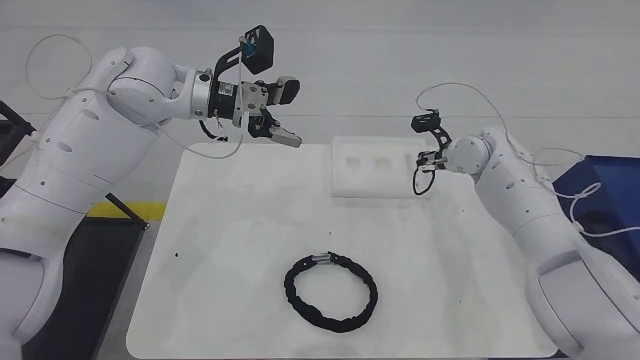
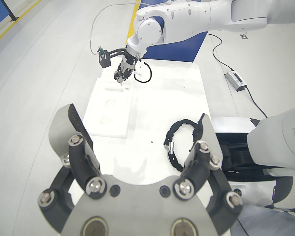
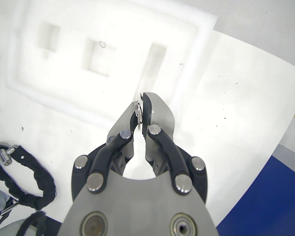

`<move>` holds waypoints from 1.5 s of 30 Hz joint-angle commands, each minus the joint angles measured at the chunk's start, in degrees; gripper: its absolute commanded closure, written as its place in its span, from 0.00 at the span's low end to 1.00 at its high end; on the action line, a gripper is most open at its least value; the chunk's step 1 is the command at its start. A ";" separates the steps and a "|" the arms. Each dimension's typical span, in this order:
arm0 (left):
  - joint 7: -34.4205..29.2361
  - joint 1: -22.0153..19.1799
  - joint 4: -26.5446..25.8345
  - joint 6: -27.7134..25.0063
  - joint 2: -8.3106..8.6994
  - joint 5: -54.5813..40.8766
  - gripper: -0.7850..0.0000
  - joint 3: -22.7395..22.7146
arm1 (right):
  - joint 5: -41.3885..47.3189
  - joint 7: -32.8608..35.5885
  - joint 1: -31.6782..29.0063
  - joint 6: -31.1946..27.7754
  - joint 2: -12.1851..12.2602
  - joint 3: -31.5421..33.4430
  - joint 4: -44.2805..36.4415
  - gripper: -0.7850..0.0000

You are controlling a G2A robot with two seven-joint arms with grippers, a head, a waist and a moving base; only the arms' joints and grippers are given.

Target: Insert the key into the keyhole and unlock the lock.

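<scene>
A black fabric-covered chain lock [image 1: 331,291] lies in a ring on the white table [image 1: 200,270], its silver lock cylinder [image 1: 322,258] at the far side of the ring. My right gripper [image 3: 140,101] is shut on a small silver key [image 3: 138,116] and hangs just above the right end of a white foam tray [image 1: 378,167]. The lock cylinder [image 3: 5,157] also appears off to the side in the right wrist view. My left gripper [image 1: 283,132] hangs open and empty over the table's far left edge. From the left wrist view, the lock [image 2: 177,136] lies beyond one of the fingers [image 2: 202,126].
The foam tray [image 3: 113,13] has three rectangular recesses; a small metal ring [image 3: 102,44] lies in the middle one. A blue surface [image 1: 610,185] stands beyond the table's right side. Bare tabletop spreads between the tray and the lock.
</scene>
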 commanded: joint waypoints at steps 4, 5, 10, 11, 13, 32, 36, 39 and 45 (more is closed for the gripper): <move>0.00 0.00 0.00 0.00 0.00 0.00 0.00 0.00 | -0.82 3.97 -3.84 0.40 2.95 3.37 -11.90 1.00; 0.00 0.00 0.00 0.00 0.00 0.00 0.00 0.00 | -1.26 5.04 -5.04 0.88 3.73 4.37 -14.89 1.00; 0.00 0.00 0.00 0.00 0.00 0.00 0.00 0.00 | -3.74 10.99 -13.31 3.66 8.17 11.69 -33.28 1.00; 0.00 0.00 0.00 0.00 0.00 0.00 0.00 0.00 | -4.06 12.16 -15.36 4.13 9.06 13.61 -37.08 1.00; 0.00 0.00 0.00 0.00 0.00 0.00 0.00 0.00 | -4.86 14.26 -19.48 5.00 10.66 17.43 -44.18 1.00; 0.00 0.00 0.00 0.00 0.00 0.00 0.00 0.00 | 21.92 11.18 -46.96 6.70 16.29 50.47 -72.77 1.00; 0.00 0.00 0.00 0.00 0.00 0.00 0.00 0.00 | 27.79 8.09 -47.48 7.01 16.24 52.28 -70.28 1.00; 0.00 0.00 0.00 0.00 0.00 0.00 0.00 0.00 | 30.71 6.76 -47.37 6.94 16.16 52.59 -68.94 1.00; 0.00 0.00 0.00 0.00 0.00 0.00 0.00 0.00 | 30.71 6.76 -47.37 6.94 16.16 52.59 -68.94 1.00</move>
